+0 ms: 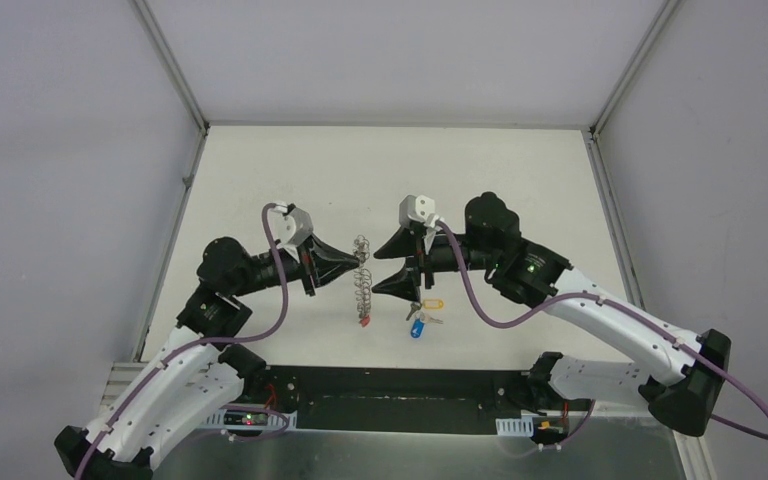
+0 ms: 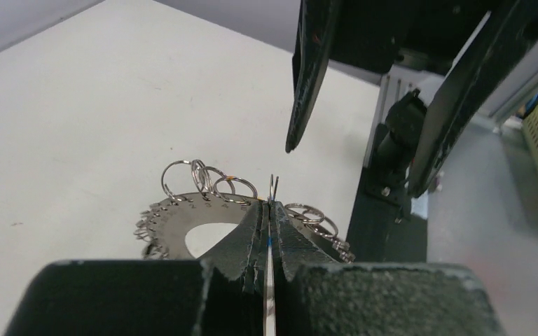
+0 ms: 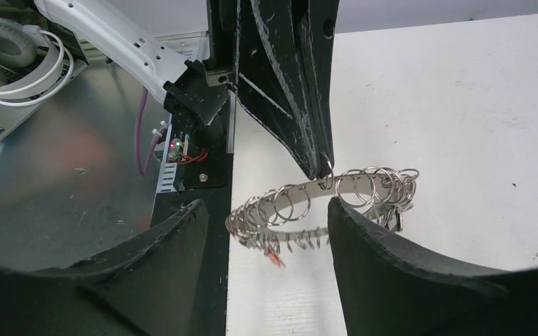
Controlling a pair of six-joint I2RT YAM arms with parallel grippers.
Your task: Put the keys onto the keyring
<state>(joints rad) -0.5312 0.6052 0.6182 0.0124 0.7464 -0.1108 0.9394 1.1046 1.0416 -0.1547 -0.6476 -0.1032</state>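
just right of the metal strip (image 1: 362, 280) strung with rings, the keys lie on the worktop (image 1: 260, 180) — one yellow-tagged (image 1: 430, 303), one blue-tagged (image 1: 417, 329) — seen only in the top view. the wrist views show the grip: the left fingers (image 2: 245, 238) are clenched on one keyring (image 2: 273, 186) at the strip's edge. opposite the strip, the right fingers (image 3: 175, 245) are spread wide, holding nothing.
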